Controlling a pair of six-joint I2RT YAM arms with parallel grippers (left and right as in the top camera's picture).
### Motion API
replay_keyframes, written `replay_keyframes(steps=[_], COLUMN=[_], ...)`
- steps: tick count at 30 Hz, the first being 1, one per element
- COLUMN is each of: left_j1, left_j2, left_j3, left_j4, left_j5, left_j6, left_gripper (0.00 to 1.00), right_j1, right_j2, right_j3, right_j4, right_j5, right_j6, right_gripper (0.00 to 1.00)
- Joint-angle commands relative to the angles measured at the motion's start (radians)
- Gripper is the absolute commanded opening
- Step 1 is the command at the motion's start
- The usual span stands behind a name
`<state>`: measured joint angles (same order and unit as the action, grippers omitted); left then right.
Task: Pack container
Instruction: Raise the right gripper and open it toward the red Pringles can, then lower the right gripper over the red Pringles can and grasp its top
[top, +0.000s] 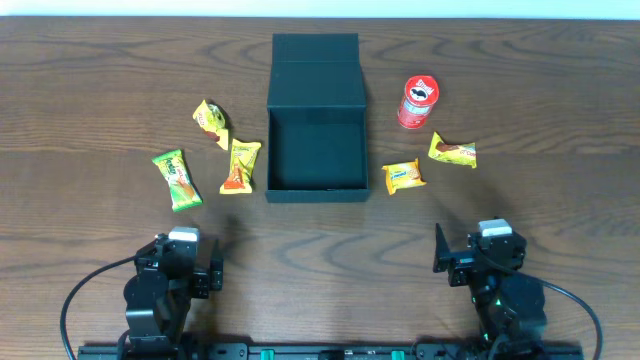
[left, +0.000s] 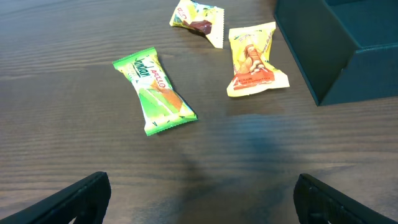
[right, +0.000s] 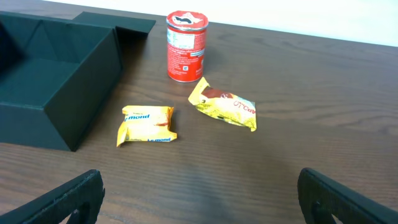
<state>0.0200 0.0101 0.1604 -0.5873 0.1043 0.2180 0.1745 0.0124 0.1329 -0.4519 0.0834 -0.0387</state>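
Ahead, the open container sits centred between left gripper and right gripper, both released, empty; neither is nearer.

Even, diffuse overhead lighting is recorded, moderately bright. Soft, faint shadows are cast on the table and inside the container; pale sheen is noted along the wood grain, with wrist-view foregrounds rendered slightly soft.
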Motion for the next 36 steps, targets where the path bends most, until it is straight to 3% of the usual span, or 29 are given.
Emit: replay_keyframes(steps=[1, 3, 6, 9, 15, 20, 23, 28, 36], left_j1=[0.006, 0.006, 0.006, 0.006, 0.006, 0.006, 0.006, 0.006, 0.006], left_j2=[-0.006, -0.006, -0.006, -0.006, -0.006, -0.006, -0.006, -0.006, -0.006], left_j3=[-0.007, -0.007, -0.007, -0.007, -0.007, -0.007, -0.007, -0.007, -0.007], left_j4=[0.001, 0.001, 0.001, 0.001, 0.001, 0.001, 0.001, 0.001, 0.001], left_j5=[-0.004, -0.004, -0.004, -0.004, -0.004, -0.004, -0.004, -0.004, -0.004], left_j6=[0.003, 0.003, 0.003, 0.003, 0.003, 0.003, 0.003, 0.003, 0.003], left_gripper=[0.95, 0.95, 0.95, 0.95, 0.95, 0.95, 0.95, 0.95, 0.95], right_j1=[0.01, 0.01, 0.01, 0.01, 0.01, 0.008, 0.008, 0.008, 0.008], right_j2=[-0.006, -0.006, -0.006, -0.006, -0.006, 0.046, 0.157, 0.489, 1.055], right_j3=[-0.004, -0.004, -0.004, -0.004, -0.004, -0.002, 0.022, 0.213, 0.689], right_j4=[0.007, 0.042, 0.108, 0.068, 0.061, 0.392, 0.455, 0.445, 0.204], right_j5=[-0.006, -0.058, -0.19, -0.343, -0.327, -0.327, -0.323, -0.327, -0.269], right_j6=[-0.001, 0.125, 0.491, 0.865, 1.139, 1.069, 1.046, 0.834, 0.444], right_gripper=[0.99, 0.99, 0.99, 0.99, 0.99, 0.99, 0.99, 0.99, 0.99])
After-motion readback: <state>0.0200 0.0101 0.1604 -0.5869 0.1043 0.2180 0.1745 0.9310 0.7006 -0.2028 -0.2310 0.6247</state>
